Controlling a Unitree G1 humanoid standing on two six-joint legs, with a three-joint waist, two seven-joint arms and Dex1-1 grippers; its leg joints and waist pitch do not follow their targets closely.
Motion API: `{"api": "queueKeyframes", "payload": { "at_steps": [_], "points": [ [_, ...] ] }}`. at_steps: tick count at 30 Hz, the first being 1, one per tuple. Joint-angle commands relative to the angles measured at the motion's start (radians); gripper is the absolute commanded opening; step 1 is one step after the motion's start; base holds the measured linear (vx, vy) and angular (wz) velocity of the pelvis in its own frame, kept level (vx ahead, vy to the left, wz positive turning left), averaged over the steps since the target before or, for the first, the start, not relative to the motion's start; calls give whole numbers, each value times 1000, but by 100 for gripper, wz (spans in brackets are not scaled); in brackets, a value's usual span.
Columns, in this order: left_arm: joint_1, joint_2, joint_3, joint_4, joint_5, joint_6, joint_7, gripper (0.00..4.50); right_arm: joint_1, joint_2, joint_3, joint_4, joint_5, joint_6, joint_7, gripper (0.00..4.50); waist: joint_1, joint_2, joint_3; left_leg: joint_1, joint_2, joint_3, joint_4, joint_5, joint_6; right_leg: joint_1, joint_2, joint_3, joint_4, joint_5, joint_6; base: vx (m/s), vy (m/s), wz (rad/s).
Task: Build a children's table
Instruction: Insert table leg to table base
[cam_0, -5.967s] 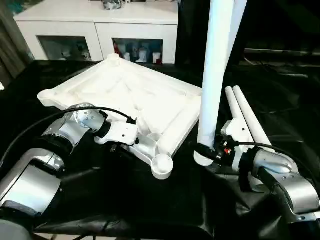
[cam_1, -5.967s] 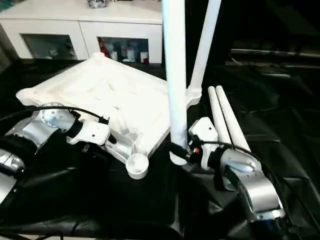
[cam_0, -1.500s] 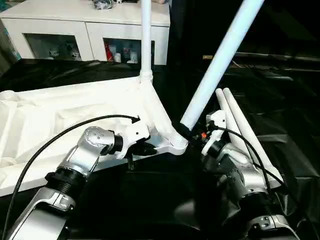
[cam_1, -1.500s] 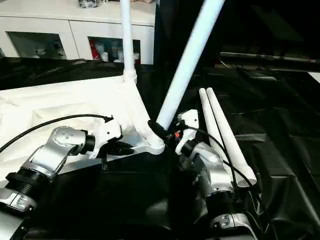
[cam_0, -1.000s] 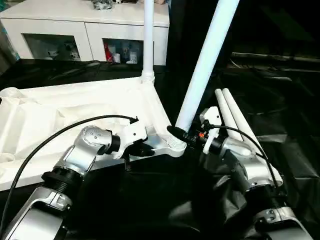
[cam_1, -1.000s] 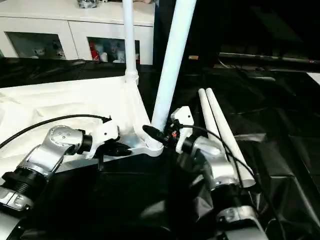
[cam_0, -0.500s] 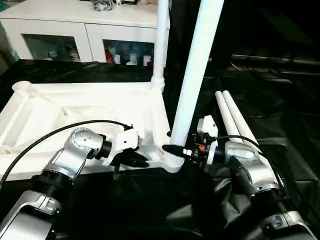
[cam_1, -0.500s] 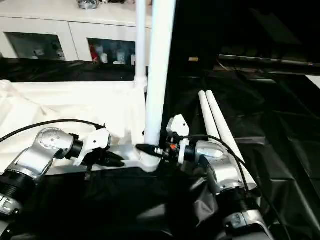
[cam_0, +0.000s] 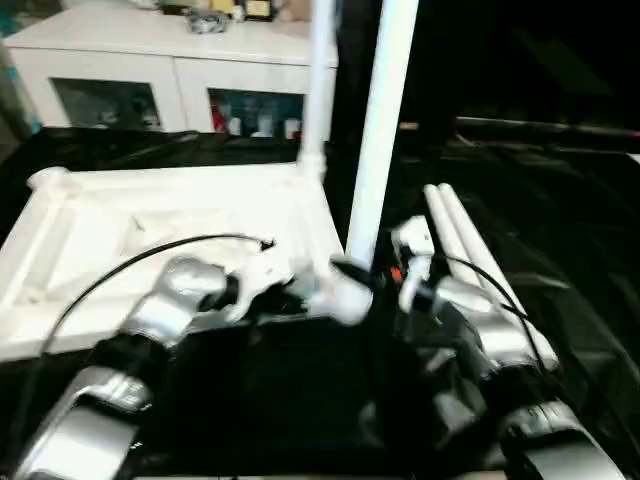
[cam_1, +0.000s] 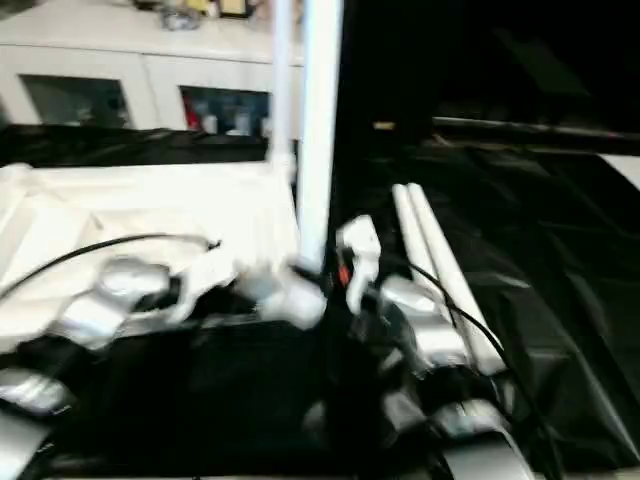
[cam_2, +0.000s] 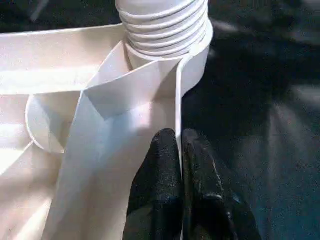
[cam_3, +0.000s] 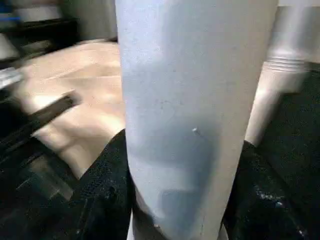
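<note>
1. Over on the left, the left gripper (cam_2: 179, 145) is pinched shut on the thin side rim of the tabletop (cam_0: 150, 225), just beside the near corner socket (cam_2: 192, 50) — its silver forearm comes in low from the robot's left, wrist bent toward the corner.
2. The big change is in the middle: the leg (cam_0: 378, 130), which leaned hard to the right a second and a half ago, now stands almost upright with its threaded foot in that socket. That reads as the second leg seated and probably ready for screwing in — one leg (cam_0: 320, 80) already stands at the far corner.
3. On the right, the right gripper (cam_3: 175, 165) has its two black fingers clamped around the leg's lower shaft, forearm reaching in from the right, hand level with the socket.
4. Further right, two spare legs (cam_0: 465, 250) lie side by side on the black cloth (cam_0: 580, 300), waiting.
</note>
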Motion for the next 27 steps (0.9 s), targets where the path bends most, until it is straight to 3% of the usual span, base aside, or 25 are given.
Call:
{"api": "queueKeyframes", "payload": {
  "at_steps": [1, 2, 3, 4, 5, 6, 7, 8, 9, 10, 11, 12, 13, 14, 15, 16, 17, 18, 19, 21, 23, 25, 27],
  "points": [
    [-36, -10, 36, 21, 13, 19, 103, 0, 51, -25, -21, 142, -83, 30, -144, 189, -17, 19, -29, 34, 71, -60, -104, -714, -97, -4, -95, 29, -106, -623, -78, -56, 57, -17],
    [-61, -49, 52, 61, 16, 65, 189, 0, 33, -2, -40, 173, -81, 17, -217, 189, -26, 20, -25, 27, 74, -61, -121, -777, -96, 11, -89, 7, -101, -575, -74, -56, 57, -17],
    [-78, -75, 65, 91, 17, 88, 256, 0, 23, 12, -49, 189, -81, 8, -259, 189, -25, 24, -25, 26, 77, -59, -128, -802, -99, 14, -87, 1, -91, -561, -77, -32, 56, -12],
    [-80, -78, 67, 94, 18, 91, 263, 0, 22, 14, -50, 191, -81, 7, -263, 189, -20, 28, -23, 17, 84, -46, -155, -842, -108, 28, -76, -2, -62, -508, -91, 0, 0, 0],
    [-94, -96, 76, 118, 19, 104, 312, 0, 12, 24, -55, 209, -81, -4, -295, 189, -8, 24, -23, 9, 85, -24, -180, -852, -109, 34, -63, -1, -35, -479, -97, 0, 0, 0],
    [-107, -116, 85, 140, 18, 123, 350, 0, 4, 35, -56, 222, -83, -19, -317, 189, -1, 23, -21, 3, 83, -9, -193, -844, -108, 35, -55, 1, -18, -492, -97, -87, -14, 8],
    [-108, -117, 85, 141, 18, 123, 352, 0, 4, 36, -56, 222, -83, -20, -318, 189, 7, 18, -21, -5, 81, 8, -208, -829, -105, 45, -46, -1, 1, -514, -88, -57, -57, 16],
    [-128, -143, 100, 173, 14, 131, 409, 0, -7, 58, -55, 238, -84, -52, -334, 189, 10, -35, -31, 83, 36, 35, -90, -639, -87, -51, -89, 29, -104, -737, -53, -57, -57, 16],
    [-133, -147, 98, 180, 17, 133, 416, 0, -10, 67, -54, 241, -81, -62, -327, 189, 8, -52, -2, 192, -11, 27, 103, -444, -62, -169, -158, 0, -265, -1012, -29, -9, -82, 11],
    [-134, -148, 98, 183, 18, 133, 418, 0, -11, 69, -54, 244, -81, -66, -327, 189, 15, -44, -15, 40, -4, -8, 66, -222, 23, 0, -212, 64, -193, -1020, 3, 94, -3, -40],
    [-136, -146, 91, 186, 26, 129, 417, 0, -11, 75, -50, 247, -80, -79, -315, 189, 43, -5, -30, -27, 37, -47, -30, -162, 15, 85, -192, 59, -122, -743, -5, 94, -3, -40],
    [-133, -138, 87, 182, 28, 125, 404, 0, -8, 73, -46, 244, -78, -79, -288, 189, 40, 2, -40, 14, 58, -44, -64, -179, 4, 54, -151, 39, -111, -549, -37, 73, 59, -33],
    [-133, -138, 87, 182, 28, 125, 404, 0, -8, 73, -46, 244, -78, -79, -288, 189, 15, -3, -46, 46, 67, -43, -80, -273, 16, 20, -101, 26, -74, -345, -89, -34, 14, 18],
    [-124, -120, 75, 175, 32, 103, 373, 0, -3, 66, -44, 239, -70, -69, -227, 189, 5, 1, -38, 54, 73, -29, -87, -330, 3, 5, -101, 36, -71, -206, -177, -34, 14, 18],
    [-120, -113, 69, 173, 33, 89, 357, 0, -1, 62, -44, 238, -63, -63, -200, 189, 0, -6, -31, 49, 68, -26, -91, -380, 4, 7, -96, 34, -75, -222, -191, 0, 0, 0],
    [-114, -100, 60, 169, 38, 84, 338, 0, 1, 55, -42, 236, -59, -52, -163, 189, -9, -15, -20, 61, 57, -20, -85, -505, 11, -1, -92, 22, -99, -411, -155, 0, 0, 0],
    [-101, -87, 49, 151, 39, 69, 300, 0, 5, 44, -29, 231, -66, -45, -127, 189, -11, -15, -26, 73, 50, -20, -76, -517, 15, -8, -104, 25, -112, -506, -128, 0, 0, 0],
    [-99, -84, 47, 147, 39, 66, 293, 0, 5, 42, -27, 230, -68, -44, -120, 189, -10, -13, -29, 66, 53, -24, -79, -500, 17, -2, -109, 29, -109, -504, -125, 0, 0, 0],
    [-93, -78, 41, 138, 40, 58, 273, 0, 6, 36, -20, 227, -72, -41, -101, 189, -13, -10, -31, 48, 61, -28, -87, -464, 23, 8, -111, 33, -103, -471, -125, 0, 0, 0],
    [-48, -23, 2, 61, 44, 28, 139, 0, 3, -8, 5, 215, -79, 2, 14, 189, -9, -9, -34, 47, 65, -26, -89, -430, 22, 6, -113, 38, -99, -419, -143, 0, 0, 0],
    [-31, 3, -17, 29, 41, -6, 77, 0, -3, -27, 10, 209, -77, 20, 56, 189, -12, -8, -34, 35, 68, -26, -93, -399, 25, 13, -115, 45, -87, -364, -176, 0, 0, 0],
    [-16, 33, -30, -8, 37, -3, 24, 0, -14, -52, 15, 200, -76, 35, 103, 189, -13, -7, -39, 46, 67, -13, -89, -369, 11, 3, -110, 51, -82, -303, -220, 27, -20, 5],
    [0, 76, -45, -52, 20, -13, -72, 0, -33, -92, 31, 186, -80, 62, 193, 189, -16, -12, -42, 36, 66, -13, -86, -333, 20, 10, -109, 53, -75, -296, -234, 55, -40, 7]
  ]
}}
